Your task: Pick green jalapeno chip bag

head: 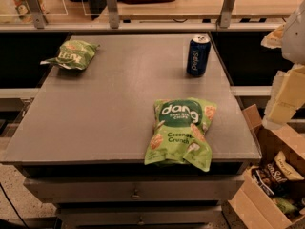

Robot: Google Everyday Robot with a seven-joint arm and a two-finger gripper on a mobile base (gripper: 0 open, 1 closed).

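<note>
The green jalapeno chip bag (71, 54) is a small olive-green crinkly bag with pale lettering, lying flat at the far left corner of the grey table (109, 109). My gripper (285, 99) shows as pale blocky parts at the right edge of the view, off the table's right side and far from the bag. Nothing is seen held in it.
A larger bright green "dang Coconut Crunch" bag (181, 132) lies at the table's near right edge. A blue Pepsi can (198, 55) stands upright at the far right. A cardboard box (274, 180) with snack bags sits on the floor right of the table. A railing runs behind.
</note>
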